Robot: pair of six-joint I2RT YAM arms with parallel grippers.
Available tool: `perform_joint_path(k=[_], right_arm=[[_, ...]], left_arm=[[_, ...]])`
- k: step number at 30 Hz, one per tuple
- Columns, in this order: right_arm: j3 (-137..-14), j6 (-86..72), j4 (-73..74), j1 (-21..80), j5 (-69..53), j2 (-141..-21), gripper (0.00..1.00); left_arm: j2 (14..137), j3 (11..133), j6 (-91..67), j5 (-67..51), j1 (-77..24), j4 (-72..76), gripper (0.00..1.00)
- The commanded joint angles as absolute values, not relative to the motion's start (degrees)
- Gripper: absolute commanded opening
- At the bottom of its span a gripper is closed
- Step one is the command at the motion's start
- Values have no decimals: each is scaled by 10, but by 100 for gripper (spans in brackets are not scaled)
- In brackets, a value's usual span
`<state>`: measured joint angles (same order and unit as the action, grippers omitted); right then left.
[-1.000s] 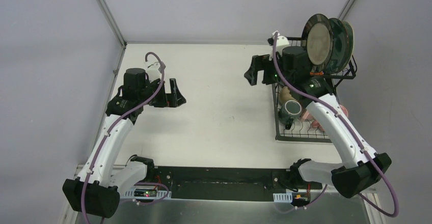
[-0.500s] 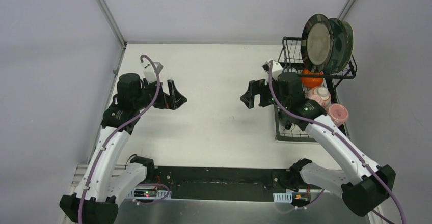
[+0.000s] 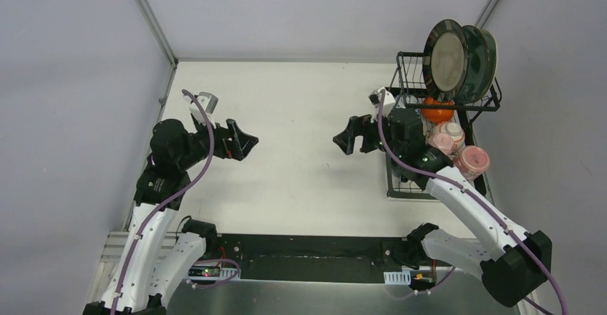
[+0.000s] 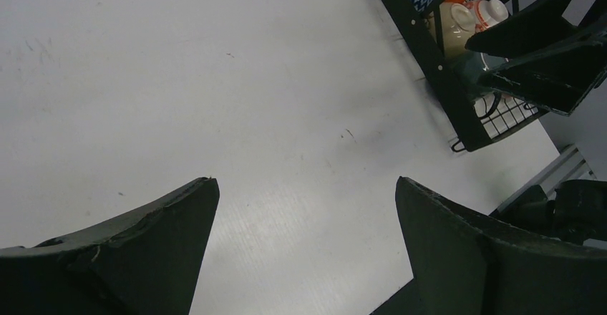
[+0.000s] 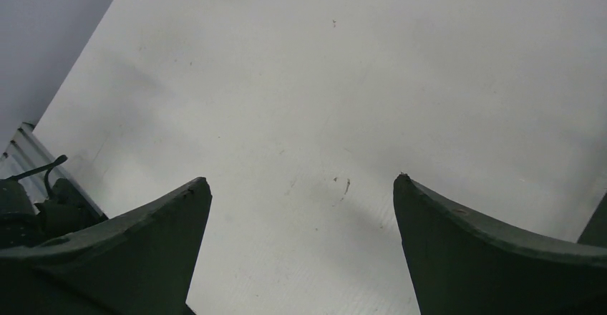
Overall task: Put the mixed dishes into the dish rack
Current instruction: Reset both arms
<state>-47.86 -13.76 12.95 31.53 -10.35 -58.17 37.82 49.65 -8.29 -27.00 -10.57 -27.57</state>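
From above, the rack (image 3: 424, 195) sits at the table's (image 3: 308, 100) far right, its long axis running near to far. The plates (image 3: 458, 61) stand on edge at its far end, faces turned left. An orange bowl (image 3: 436, 109) and pink cups (image 3: 471, 162) lie inside it. The right gripper (image 3: 345, 137) is just beside the rack and points away from it. The left gripper (image 3: 247, 143) is well apart, aimed toward it. No dish shows on the table, so loading looks finished.

The left wrist view shows wide, empty jaws, with the rack (image 4: 429, 50) ahead and to the right.

The right wrist view shows the same wide, empty jaws over bare table (image 5: 300, 79).
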Motion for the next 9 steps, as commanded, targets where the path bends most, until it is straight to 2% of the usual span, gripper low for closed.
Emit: perform_joint_path(k=[1, 9], right_arm=[[-482, -187, 85, 317, -157, -589, 100], [-483, -178, 82, 317, -147, -595, 100]], left_arm=[[381, 492, -82, -257, -111, -246, 99], [372, 487, -79, -232, -111, -246, 99]])
